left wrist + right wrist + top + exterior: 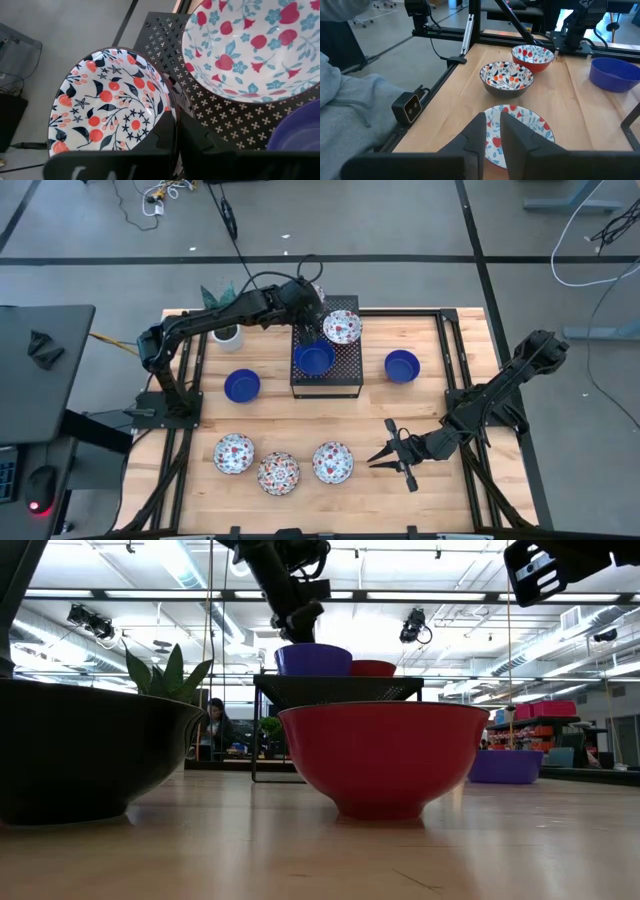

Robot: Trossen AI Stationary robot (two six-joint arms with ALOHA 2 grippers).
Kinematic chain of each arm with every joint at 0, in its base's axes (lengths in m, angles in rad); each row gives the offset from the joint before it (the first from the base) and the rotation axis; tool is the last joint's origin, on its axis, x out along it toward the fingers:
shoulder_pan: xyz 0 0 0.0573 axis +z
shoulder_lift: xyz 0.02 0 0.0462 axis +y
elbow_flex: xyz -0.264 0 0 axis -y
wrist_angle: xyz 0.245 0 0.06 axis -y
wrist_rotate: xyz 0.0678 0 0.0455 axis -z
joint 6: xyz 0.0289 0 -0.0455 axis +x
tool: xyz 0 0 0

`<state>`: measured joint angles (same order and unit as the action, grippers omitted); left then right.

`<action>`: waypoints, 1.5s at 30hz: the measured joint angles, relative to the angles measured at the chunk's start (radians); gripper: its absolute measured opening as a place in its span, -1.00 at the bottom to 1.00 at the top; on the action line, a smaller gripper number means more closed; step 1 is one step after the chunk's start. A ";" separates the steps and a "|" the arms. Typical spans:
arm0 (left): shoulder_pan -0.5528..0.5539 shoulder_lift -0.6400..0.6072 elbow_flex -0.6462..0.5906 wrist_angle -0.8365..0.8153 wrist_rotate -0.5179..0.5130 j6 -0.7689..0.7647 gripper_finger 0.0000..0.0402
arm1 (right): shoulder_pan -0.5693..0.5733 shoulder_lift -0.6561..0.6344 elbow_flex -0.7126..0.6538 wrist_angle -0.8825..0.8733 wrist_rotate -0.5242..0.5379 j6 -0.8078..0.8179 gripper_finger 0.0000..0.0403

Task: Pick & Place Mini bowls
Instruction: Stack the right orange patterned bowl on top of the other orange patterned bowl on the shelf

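Observation:
My left gripper [312,298] [179,127] is above the far left corner of the black perforated box [345,377], shut on a floral mini bowl [107,112] with a dark outside. On the box sit another floral bowl [341,327] [250,45] and a blue bowl [314,358]. Two more blue bowls [241,385] [401,365] stand on the table either side of the box. Three floral bowls [234,453] [279,473] [333,462] stand in a row near the near edge. My right gripper [372,462] [493,125] waits just right of that row, open by a narrow gap, touching nothing. My left gripper pinches the floral bowl by its rim [170,107], one finger [159,139] inside the bowl and the other finger [197,137] on its dark outer wall. The bowl is tilted and reaches out past the box's corner, with floor showing behind it.
A small white plant pot [228,335] with green leaves stands left of the box, close under my left arm. Black rails frame the table's sides. Bare wood lies between the box and the near row of bowls. A person's grey sleeve [350,110] shows beside the table.

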<state>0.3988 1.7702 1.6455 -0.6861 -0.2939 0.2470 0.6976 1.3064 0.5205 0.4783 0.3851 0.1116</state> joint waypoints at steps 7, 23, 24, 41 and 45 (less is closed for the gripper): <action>0.003 0.000 0.000 -0.002 0.001 -0.004 -0.93 | 0.000 0.000 0.000 0.000 0.000 0.000 -0.72; 0.003 0.000 0.000 -0.008 0.037 -0.023 -0.87 | 0.000 0.000 0.000 0.000 0.000 -0.001 -0.72; 0.003 0.000 0.000 -0.008 0.037 -0.022 -0.87 | 0.000 0.000 0.000 0.000 0.000 -0.001 -0.72; 0.004 0.000 0.000 -0.007 0.027 -0.019 -0.86 | 0.000 0.000 0.000 0.000 0.000 -0.001 -0.72; 0.004 0.000 0.000 -0.007 0.027 -0.016 -0.86 | 0.000 0.000 0.000 0.000 0.000 -0.001 -0.72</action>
<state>0.4030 1.7702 1.6459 -0.6930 -0.2668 0.2305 0.6975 1.3064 0.5205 0.4782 0.3851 0.1104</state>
